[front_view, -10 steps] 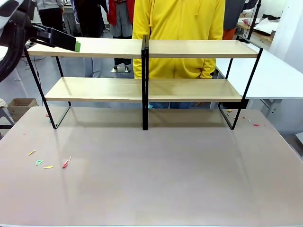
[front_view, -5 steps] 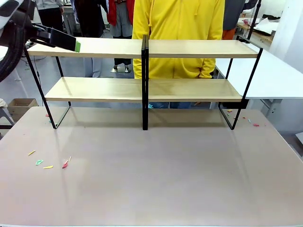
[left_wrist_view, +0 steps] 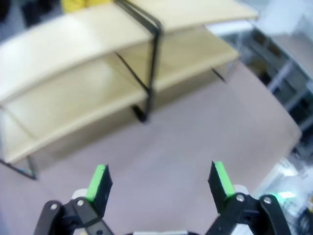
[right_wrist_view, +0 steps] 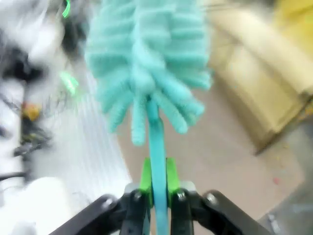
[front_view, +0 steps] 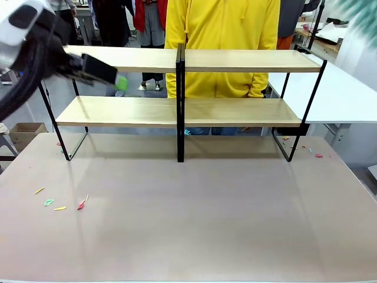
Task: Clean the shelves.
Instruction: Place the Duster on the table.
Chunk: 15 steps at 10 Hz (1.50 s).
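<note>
Shelves [front_view: 235, 111]: two light-wood boards in a black frame with a centre post, spanning the upper half of the front view, standing on the table [front_view: 194, 224]; both boards looked bare. Left gripper [front_view: 118, 81]: upper left of the front view, blurred, in front of the left end of the shelves between the two boards; in the left wrist view its green pads [left_wrist_view: 99, 180] stood wide apart with nothing between them, the shelves running across the top of that frame. Right gripper [right_wrist_view: 157, 188]: at the bottom centre of the right wrist view, jaws clamped on the thin handle of a teal duster [right_wrist_view: 146, 63] whose fluffy head rose up the frame; the shelves lay blurred at the upper right, apart from the duster head. Scraps [front_view: 59, 203]: small coloured bits at the lower left of the table, more at the right near the frame's foot. Person: yellow top behind the centre post. Step judged: duster in hand, being carried toward the shelves, no contact yet. Next move would call for bringing the duster down low over the table in front of the shelves, then opening the right gripper.
</note>
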Each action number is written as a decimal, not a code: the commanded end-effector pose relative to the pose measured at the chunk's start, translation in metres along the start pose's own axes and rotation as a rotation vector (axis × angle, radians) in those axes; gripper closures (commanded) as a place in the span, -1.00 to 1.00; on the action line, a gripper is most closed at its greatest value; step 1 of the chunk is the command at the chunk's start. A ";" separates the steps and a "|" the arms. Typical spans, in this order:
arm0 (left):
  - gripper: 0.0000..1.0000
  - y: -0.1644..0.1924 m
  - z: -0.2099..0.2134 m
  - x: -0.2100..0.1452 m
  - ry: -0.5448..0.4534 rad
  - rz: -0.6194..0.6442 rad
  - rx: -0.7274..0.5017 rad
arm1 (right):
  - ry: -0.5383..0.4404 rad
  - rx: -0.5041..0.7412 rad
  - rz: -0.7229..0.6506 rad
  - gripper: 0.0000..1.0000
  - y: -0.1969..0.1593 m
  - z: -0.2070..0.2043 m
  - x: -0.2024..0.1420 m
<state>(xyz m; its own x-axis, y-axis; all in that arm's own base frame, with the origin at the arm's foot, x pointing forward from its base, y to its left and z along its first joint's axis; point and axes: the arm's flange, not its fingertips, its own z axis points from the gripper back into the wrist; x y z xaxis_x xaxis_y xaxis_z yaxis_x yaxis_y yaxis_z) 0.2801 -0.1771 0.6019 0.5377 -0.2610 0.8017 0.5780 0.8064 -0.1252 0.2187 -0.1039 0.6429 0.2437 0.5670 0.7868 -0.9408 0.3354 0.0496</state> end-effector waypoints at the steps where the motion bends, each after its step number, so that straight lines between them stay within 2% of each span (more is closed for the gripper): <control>1: -1.00 0.048 -0.014 -0.041 0.179 0.152 -0.140 | 0.167 0.276 0.168 0.75 0.010 -0.069 -0.011; 2: -1.00 0.068 -0.034 -0.068 0.248 0.283 -0.178 | 0.265 0.323 0.125 0.75 0.006 -0.107 -0.020; 3: -1.00 0.088 -0.058 -0.097 0.333 0.394 -0.269 | 0.402 0.300 0.069 0.75 -0.002 -0.147 -0.028; 4: -1.00 0.105 -0.077 -0.125 0.379 0.495 -0.271 | 0.450 0.363 0.063 0.75 -0.011 -0.178 -0.034; 5: -1.00 0.120 -0.090 -0.151 0.369 0.568 -0.445 | 0.549 0.351 0.046 0.75 -0.022 -0.203 -0.041; 6: -1.00 0.128 -0.100 -0.172 0.287 0.579 -0.610 | 0.601 0.371 0.044 0.75 -0.029 -0.226 -0.043; 7: -1.00 0.136 -0.108 -0.190 0.185 0.579 -0.703 | 0.663 0.331 0.031 0.75 -0.036 -0.243 -0.044; 8: -1.00 0.147 -0.112 -0.213 0.033 0.551 -0.886 | 0.766 0.211 0.018 0.75 -0.042 -0.263 -0.044; 9: -1.00 0.156 -0.114 -0.230 -0.028 0.587 -0.884 | 0.760 0.200 0.030 0.75 -0.041 -0.273 -0.042; 10: -1.00 0.157 -0.112 -0.237 -0.027 0.589 -0.849 | 0.745 0.190 0.027 0.75 -0.044 -0.282 -0.039; 12: -1.00 0.158 -0.106 -0.237 -0.007 0.546 -0.828 | 0.701 0.212 0.006 0.75 -0.054 -0.294 -0.037; 14: -1.00 0.155 -0.106 -0.233 0.037 0.528 -0.805 | 0.714 0.235 0.019 0.75 -0.055 -0.303 -0.037; 15: -1.00 0.154 -0.108 -0.233 0.035 0.530 -0.811 | 0.724 0.240 0.028 -0.37 -0.056 -0.303 -0.039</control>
<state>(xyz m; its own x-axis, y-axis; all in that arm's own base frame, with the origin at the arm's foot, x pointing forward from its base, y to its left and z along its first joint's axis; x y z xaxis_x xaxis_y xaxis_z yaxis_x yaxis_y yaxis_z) 0.3762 -0.0352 0.3206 0.8694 0.0119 0.4940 0.4820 0.2003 -0.8530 0.3256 0.0818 0.4188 0.2363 0.9543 0.1831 -0.9527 0.1905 0.2369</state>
